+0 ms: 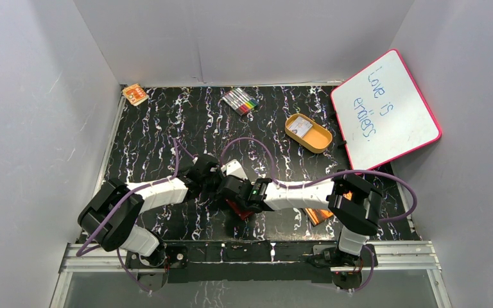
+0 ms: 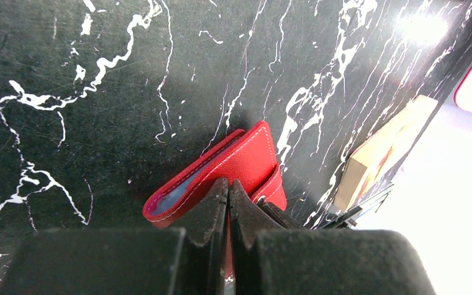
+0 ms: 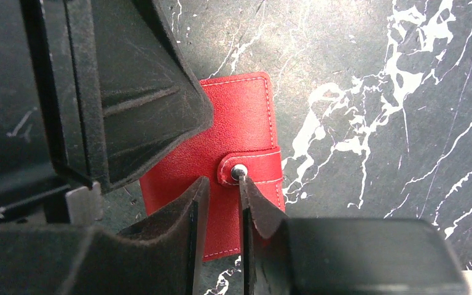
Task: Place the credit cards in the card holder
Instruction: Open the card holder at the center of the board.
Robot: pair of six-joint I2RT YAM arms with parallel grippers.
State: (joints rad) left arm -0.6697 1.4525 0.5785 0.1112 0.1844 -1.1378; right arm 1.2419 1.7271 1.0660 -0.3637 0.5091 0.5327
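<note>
Handling looks easy on weight and awkward on shape. We judge the card holder point(image 3: 239, 123) to be light, soft-skinned and springy at its fold, so it is likely to slide or flop if pulled without support. Its red cover seems slightly grippy. The silver stud point(image 3: 239, 171) is hard and probably slick, so the snap tab point(image 3: 259, 167) beside it is the better place to pinch, with the body held down from above.

The holder is held closed and tilted up on the black marbled table point(image 1: 167, 128), close to the near edge and about midway between left and right, just where both arms meet. The left gripper point(image 2: 228, 184) has its fingers pressed together, with the holder pinched between them. The right gripper point(image 3: 221, 187) comes in from the right with its fingers a little apart. Its tips are at the rounded end of the tab and one touches the stud. We cannot tell whether they are pinching anything yet.

What looks like one whitish credit card point(image 1: 301, 128) lies in the orange tray point(image 1: 321, 142), well apart at the far right. We expect it to be thin, stiff and slippery.
</note>
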